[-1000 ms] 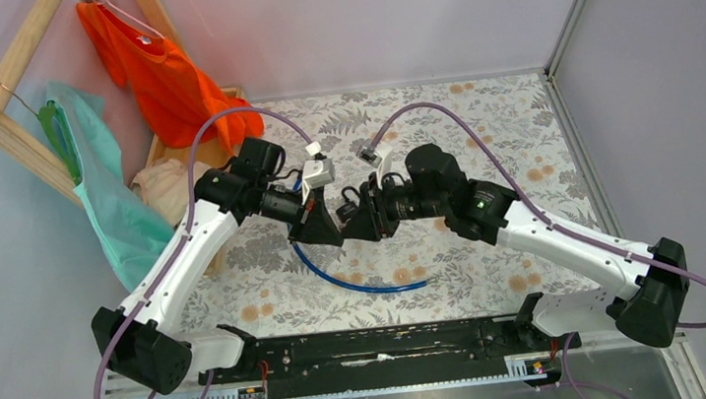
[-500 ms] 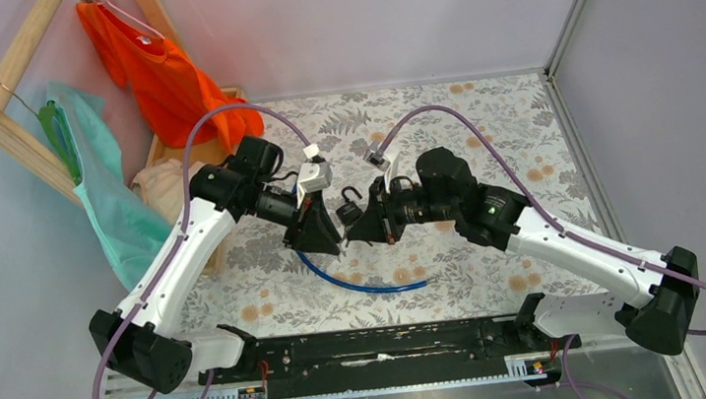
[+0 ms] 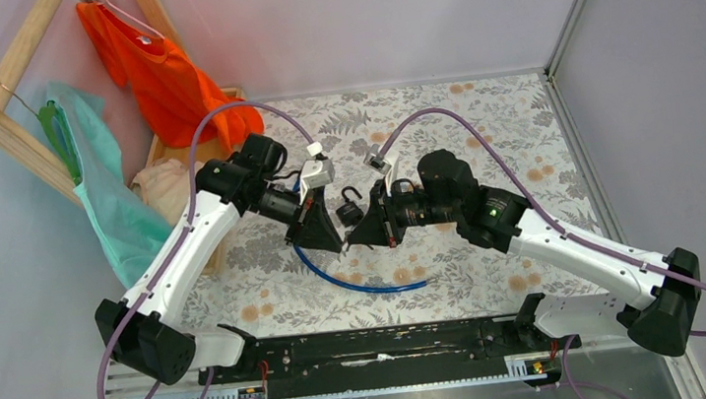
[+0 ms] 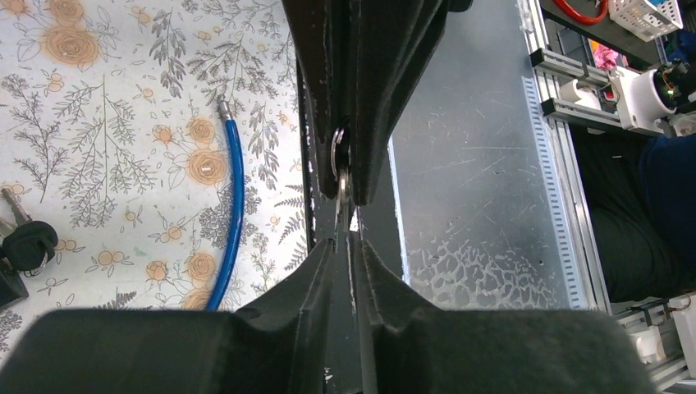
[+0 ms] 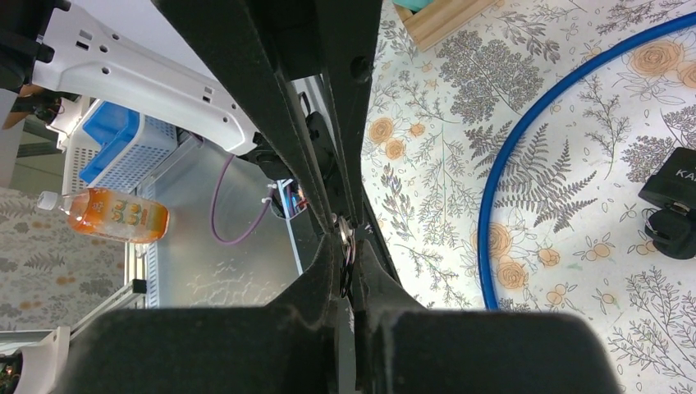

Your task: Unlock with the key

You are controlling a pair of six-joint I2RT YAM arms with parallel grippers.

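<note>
— What's over the tabletop (image 3: 479, 117)?
— The left pincer (image 4: 345, 240) and right pincer (image 5: 349, 248), tip to tip, the right clenched, the left slightly open.
— And down below?
— A blue cable (image 4: 234, 205), a black padlock (image 5: 677, 185), and the key (image 4: 29, 245) lying just beside it.
— What is the right one pinching?
— One thin silver piece (image 4: 341, 176).

Our two arms are built alike. The left arm (image 3: 181, 252) and right arm (image 3: 572, 251) carry smooth white shells on their long links, with black joint housings and a chunky black base (image 3: 147, 345). A purple cable (image 3: 199, 141) runs along each to a small white connector block (image 3: 318, 171). A green light (image 3: 492, 213) glows on our right elbow. The left gripper (image 4: 343, 236) and right gripper (image 5: 349, 250) are matte black with wedge-shaped fingers.
</note>
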